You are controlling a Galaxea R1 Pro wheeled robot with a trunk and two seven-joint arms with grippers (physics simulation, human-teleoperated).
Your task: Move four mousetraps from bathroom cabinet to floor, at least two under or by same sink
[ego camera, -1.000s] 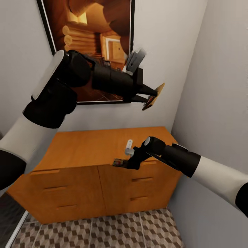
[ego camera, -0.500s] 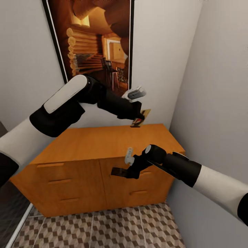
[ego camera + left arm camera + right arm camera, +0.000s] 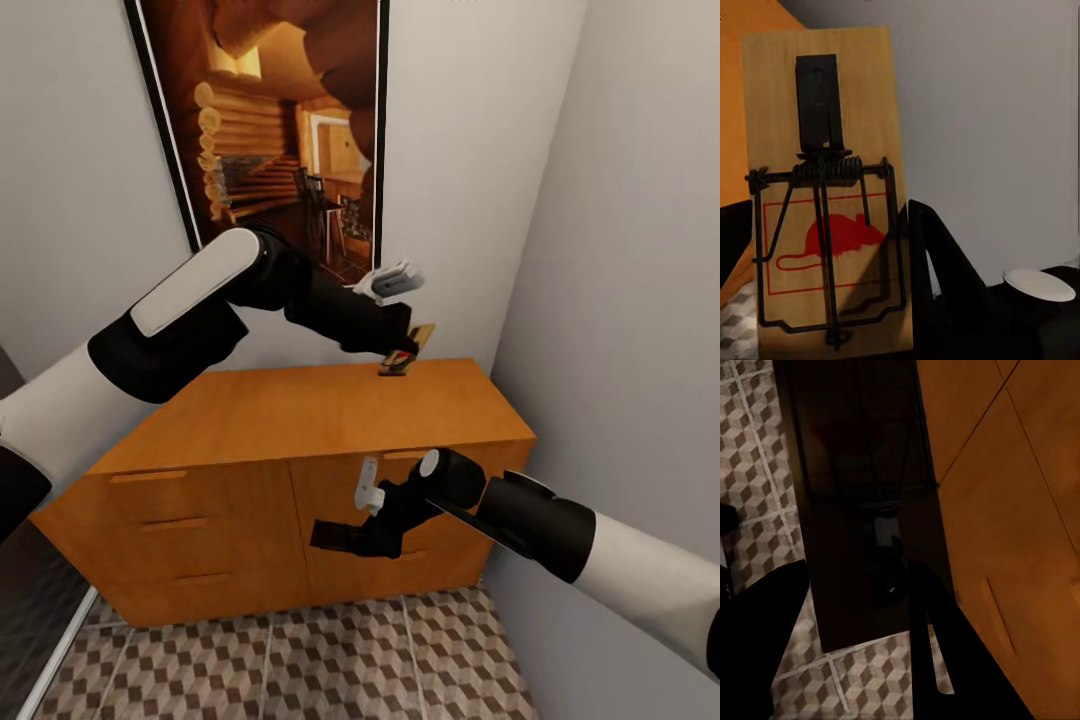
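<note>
Gripping one trap each, both hands are clamped: left hand (image 3: 400,352) holds a trap (image 3: 408,352) above the cabinet (image 3: 300,410) top's far right, right hand (image 3: 352,538) holds a dark trap (image 3: 332,535) before its drawers. Light, stiff boards; pinch bare wood edges, avoiding the spring bar.

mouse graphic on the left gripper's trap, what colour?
Red, on the tan mousetrap in the left gripper; clearest in the left wrist view.
</note>
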